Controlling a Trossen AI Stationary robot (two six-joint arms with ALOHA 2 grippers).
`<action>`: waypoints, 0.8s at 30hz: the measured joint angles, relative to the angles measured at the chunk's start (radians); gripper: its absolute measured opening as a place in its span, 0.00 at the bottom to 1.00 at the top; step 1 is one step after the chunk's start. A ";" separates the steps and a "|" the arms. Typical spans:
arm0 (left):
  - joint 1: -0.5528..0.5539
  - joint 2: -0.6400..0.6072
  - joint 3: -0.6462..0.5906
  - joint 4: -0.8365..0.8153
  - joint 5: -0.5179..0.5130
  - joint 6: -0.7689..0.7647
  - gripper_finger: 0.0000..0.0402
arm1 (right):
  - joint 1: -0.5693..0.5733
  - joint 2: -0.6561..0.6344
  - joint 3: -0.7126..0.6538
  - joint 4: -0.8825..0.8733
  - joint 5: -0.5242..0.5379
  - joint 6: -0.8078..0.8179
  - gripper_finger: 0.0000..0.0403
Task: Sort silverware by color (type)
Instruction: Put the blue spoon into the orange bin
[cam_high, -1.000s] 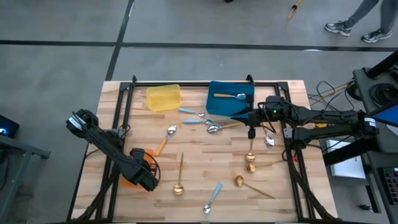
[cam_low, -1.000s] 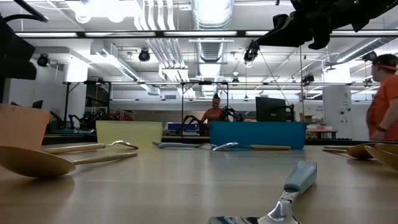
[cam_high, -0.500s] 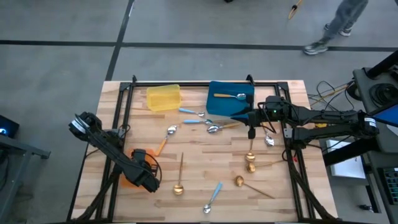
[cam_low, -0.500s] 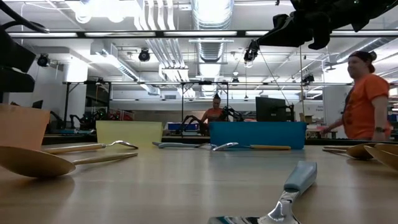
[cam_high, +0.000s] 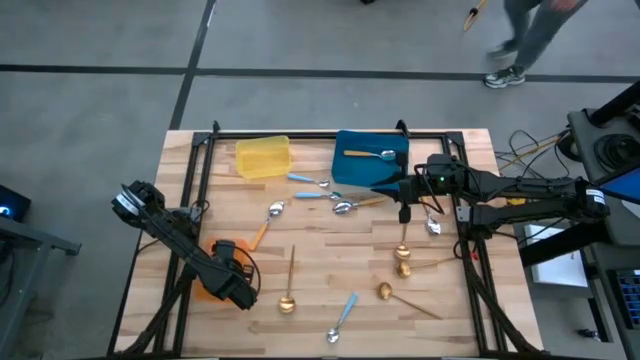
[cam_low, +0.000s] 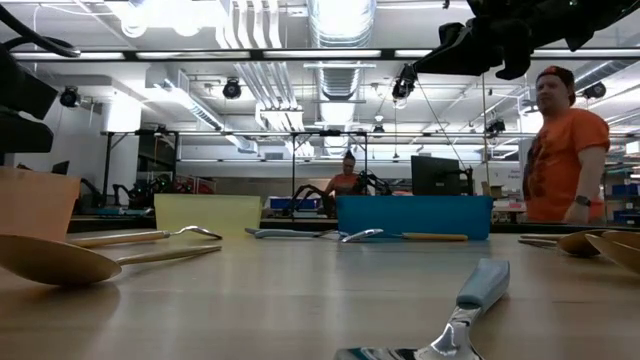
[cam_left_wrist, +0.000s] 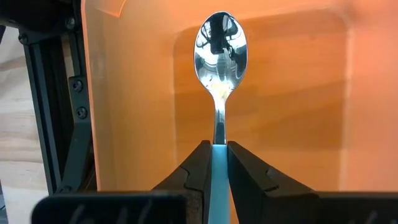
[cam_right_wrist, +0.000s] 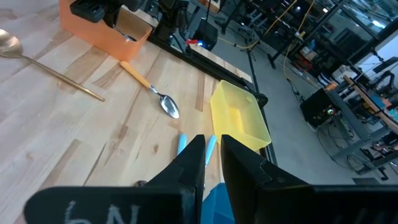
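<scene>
My left gripper (cam_high: 234, 287) is at the near left of the table, over the orange tray (cam_high: 204, 290), shut on a spoon with a silver bowl and a light-blue handle (cam_left_wrist: 220, 68). My right gripper (cam_high: 405, 213) hangs high over the table's right half, in front of the blue tray (cam_high: 371, 172), shut and empty (cam_right_wrist: 212, 163). Loose spoons lie flat on the wood: orange-handled (cam_high: 264, 226), blue-handled (cam_high: 308, 180) (cam_high: 343, 315), gold (cam_high: 289, 285) (cam_high: 403, 255) (cam_high: 400, 297). One orange-handled spoon (cam_high: 366, 154) lies in the blue tray. My left gripper pinches the spoon's light-blue handle (cam_left_wrist: 217, 163) between its two fingers, close to the silver neck. The fingers lie along the spoon and point down into the orange tray. The silver bowl (cam_left_wrist: 220, 38) sticks out past the fingertips; whether it touches the tray floor I cannot tell.
A yellow tray (cam_high: 263, 157) stands at the far edge, left of the blue tray. Black frame rails run along the table's left side (cam_high: 190, 200) and right side (cam_high: 462, 215). An orange-handled spoon lies between the yellow and orange trays. A person in an orange shirt (cam_low: 565, 150) stands beyond the table.
Both grippers keep their places, and the spoons on the table lie as before. The left arm's upper part has shifted slightly. In the room behind, the person in the orange shirt has walked leftward at the right side of the low view.
</scene>
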 joint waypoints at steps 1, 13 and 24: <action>0.000 0.000 0.000 0.001 0.000 0.000 0.08 | 0.000 0.000 0.000 0.000 0.000 0.000 0.11; 0.000 0.000 0.000 0.020 0.001 0.000 0.08 | 0.000 0.000 0.000 -0.001 0.000 0.000 0.11; 0.000 0.000 0.000 0.026 0.002 0.000 0.08 | 0.000 0.000 -0.003 -0.001 0.000 -0.003 0.11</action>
